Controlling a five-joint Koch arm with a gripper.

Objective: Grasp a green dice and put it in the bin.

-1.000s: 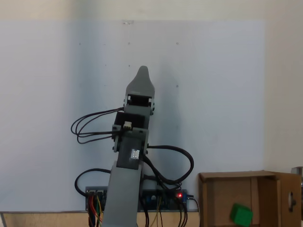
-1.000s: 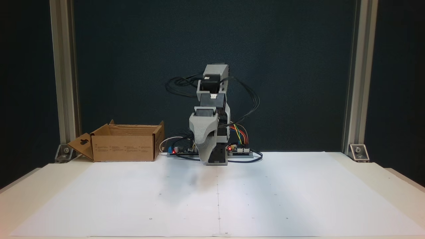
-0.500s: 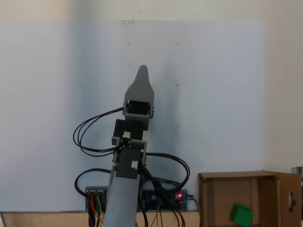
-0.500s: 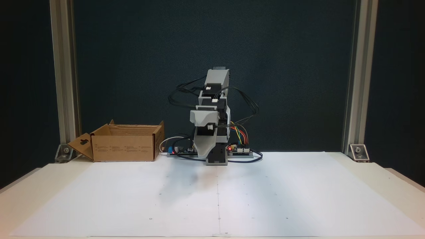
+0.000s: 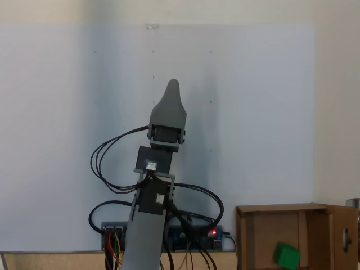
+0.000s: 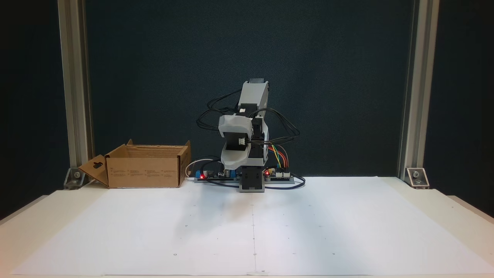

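Green dice (image 5: 286, 255) inside cardboard bin (image 5: 264, 236), claw (image 5: 172, 85) well apart

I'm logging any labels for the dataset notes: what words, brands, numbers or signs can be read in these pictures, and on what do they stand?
No text can be read.
Cardboard box: faint lines of small print on its front wall, too small and blurred to read.
Arm: small white connector tags on the motors, no legible marking.
Controller boards at the arm's base: no legible print.
White paper sheet: only tiny dots, no writing.
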